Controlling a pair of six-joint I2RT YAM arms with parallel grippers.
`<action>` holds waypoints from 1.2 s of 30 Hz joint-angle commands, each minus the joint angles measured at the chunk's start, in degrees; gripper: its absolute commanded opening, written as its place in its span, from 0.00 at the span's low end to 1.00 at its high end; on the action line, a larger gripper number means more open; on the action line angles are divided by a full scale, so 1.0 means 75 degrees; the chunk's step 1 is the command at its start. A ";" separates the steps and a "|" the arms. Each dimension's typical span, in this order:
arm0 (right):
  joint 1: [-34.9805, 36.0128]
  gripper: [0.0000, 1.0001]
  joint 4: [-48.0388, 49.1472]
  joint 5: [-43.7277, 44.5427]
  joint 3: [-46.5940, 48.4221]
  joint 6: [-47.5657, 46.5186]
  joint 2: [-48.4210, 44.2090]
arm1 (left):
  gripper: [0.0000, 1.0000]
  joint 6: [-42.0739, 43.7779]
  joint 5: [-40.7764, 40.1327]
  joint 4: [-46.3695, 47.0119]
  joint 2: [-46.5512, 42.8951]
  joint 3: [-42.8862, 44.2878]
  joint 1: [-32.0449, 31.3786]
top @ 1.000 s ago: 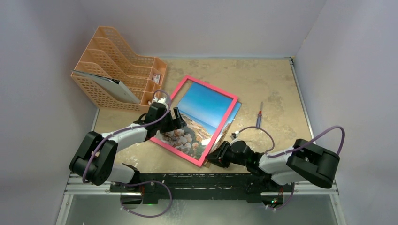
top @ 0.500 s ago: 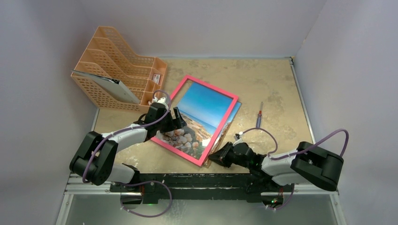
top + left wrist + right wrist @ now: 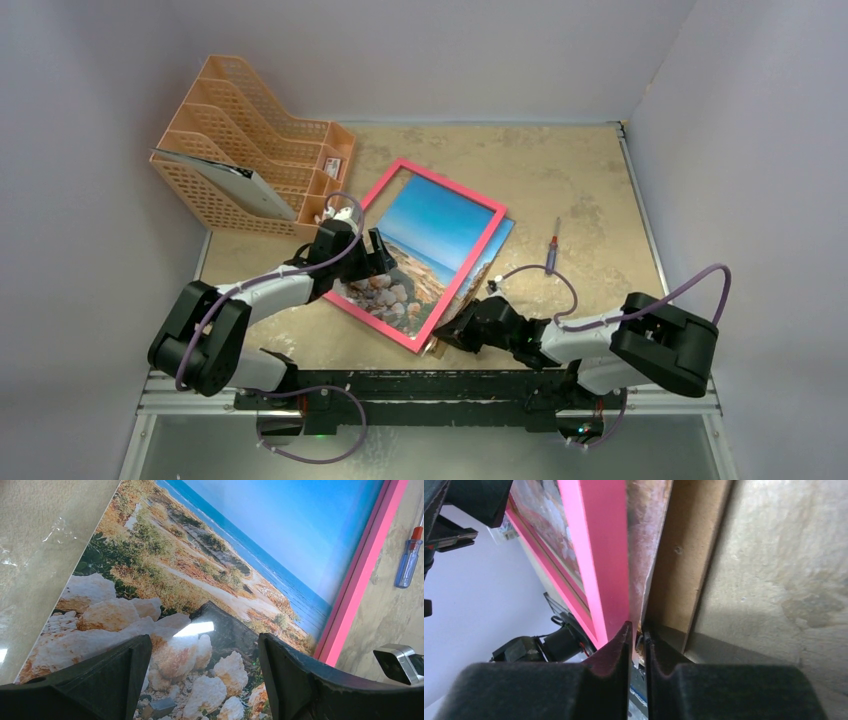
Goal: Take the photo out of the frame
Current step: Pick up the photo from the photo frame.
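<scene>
Left gripper [image 3: 202, 647] — jaws spread wide above the rocky end of the photo [image 3: 200, 555], which lies inside the pink frame [image 3: 360, 570]; the frame's rail runs off to their right.

Right gripper [image 3: 638, 632] — jaws almost together at the frame's near corner, nipping the photo's thin edge. Pink rail left of them, brown backing board [image 3: 689, 555] right.

No legible text in any view. Small white label [image 3: 332, 161] on orange mesh file rack [image 3: 250, 125]: too small to read.
</scene>
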 commanded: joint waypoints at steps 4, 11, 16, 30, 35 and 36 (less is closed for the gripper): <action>0.0146 0.00 -0.0417 0.0882 0.0065 0.0043 -0.0049 | 0.83 -0.0027 -0.0099 -0.1402 0.0238 -0.0399 -0.0025; 0.0146 0.00 -0.2421 0.1499 0.0630 -0.0301 -0.1165 | 0.83 0.0046 -0.0237 -0.1710 0.0107 -0.0164 -0.0025; 0.0117 0.00 -0.5614 0.2308 0.1625 -0.0927 -0.2322 | 0.83 0.0195 -0.0471 -0.2154 -0.0127 0.0219 -0.0025; -0.0020 0.00 -1.1410 0.3994 0.5177 -0.2531 -0.1136 | 0.84 0.0459 0.0049 -0.2527 -0.0597 0.0848 -0.0022; -0.0096 0.00 -1.2598 0.4933 0.6593 -0.2681 -0.1539 | 0.84 0.0476 0.0051 -0.2557 -0.0748 0.0786 -0.0025; -0.0266 0.00 -1.2643 0.5165 0.7142 -0.3156 -0.1741 | 0.85 0.0476 0.0001 -0.2596 -0.0780 0.0810 -0.0025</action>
